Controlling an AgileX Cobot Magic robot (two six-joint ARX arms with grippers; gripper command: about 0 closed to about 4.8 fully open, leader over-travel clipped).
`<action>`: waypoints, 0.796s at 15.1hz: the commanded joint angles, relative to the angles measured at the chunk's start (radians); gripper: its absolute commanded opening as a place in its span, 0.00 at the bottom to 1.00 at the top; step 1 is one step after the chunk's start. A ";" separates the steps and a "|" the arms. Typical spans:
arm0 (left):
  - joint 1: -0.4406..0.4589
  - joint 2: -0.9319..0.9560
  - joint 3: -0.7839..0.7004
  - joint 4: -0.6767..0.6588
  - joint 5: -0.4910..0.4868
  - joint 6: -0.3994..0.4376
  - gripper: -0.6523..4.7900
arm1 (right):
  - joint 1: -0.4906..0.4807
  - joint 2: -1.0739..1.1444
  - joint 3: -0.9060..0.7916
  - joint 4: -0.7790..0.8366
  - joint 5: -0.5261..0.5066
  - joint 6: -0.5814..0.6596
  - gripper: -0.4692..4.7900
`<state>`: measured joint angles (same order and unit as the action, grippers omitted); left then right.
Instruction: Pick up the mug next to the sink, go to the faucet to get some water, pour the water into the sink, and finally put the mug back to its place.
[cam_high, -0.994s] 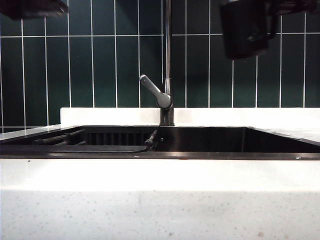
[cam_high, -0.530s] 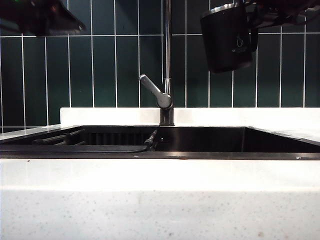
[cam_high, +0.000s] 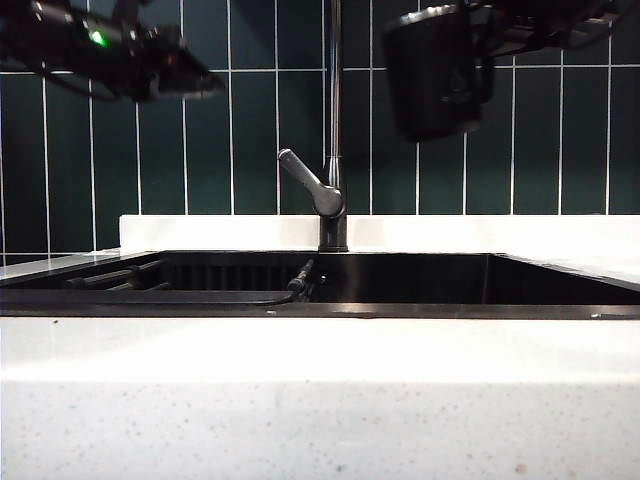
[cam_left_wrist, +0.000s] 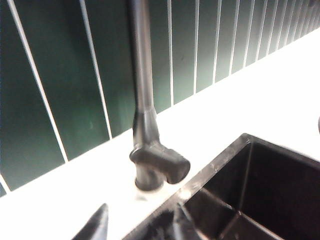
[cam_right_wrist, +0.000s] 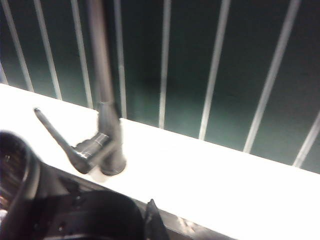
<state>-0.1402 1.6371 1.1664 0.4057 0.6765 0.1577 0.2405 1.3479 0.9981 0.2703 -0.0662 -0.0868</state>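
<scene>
The black mug (cam_high: 432, 75) hangs high at the right of the faucet (cam_high: 335, 110), upright, with its silver rim up. My right gripper (cam_high: 493, 45) is shut on the mug by its handle side. In the right wrist view the mug (cam_right_wrist: 80, 217) fills the near corner beside one fingertip (cam_right_wrist: 152, 222). My left gripper (cam_high: 205, 85) hovers high at the left of the pipe, apart from it. In the left wrist view the left gripper (cam_left_wrist: 139, 227) is open and holds nothing, just short of the faucet's lever handle (cam_left_wrist: 161, 164). The sink (cam_high: 420, 280) lies below. No water is in view.
A white speckled counter (cam_high: 320, 400) frames the basin, with a raised white ledge (cam_high: 520, 232) behind it. Dark green tiles (cam_high: 230, 130) cover the back wall. A dark slatted rack (cam_high: 120, 278) lies in the left part of the sink.
My left arm has come down and rightward toward the faucet. The mug, in my right gripper, has moved left toward the pipe.
</scene>
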 joint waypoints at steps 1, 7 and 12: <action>-0.010 0.058 0.047 0.016 -0.003 0.030 0.52 | 0.025 0.039 0.060 0.018 -0.021 0.005 0.15; -0.011 0.283 0.255 0.010 0.072 0.034 0.52 | 0.034 0.119 0.129 0.013 -0.060 0.018 0.15; -0.014 0.385 0.380 -0.008 0.159 0.052 0.52 | 0.058 0.184 0.207 -0.007 -0.094 0.061 0.15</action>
<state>-0.1539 2.0186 1.5269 0.3901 0.8116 0.2005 0.2905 1.5311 1.1866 0.2436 -0.1555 -0.0372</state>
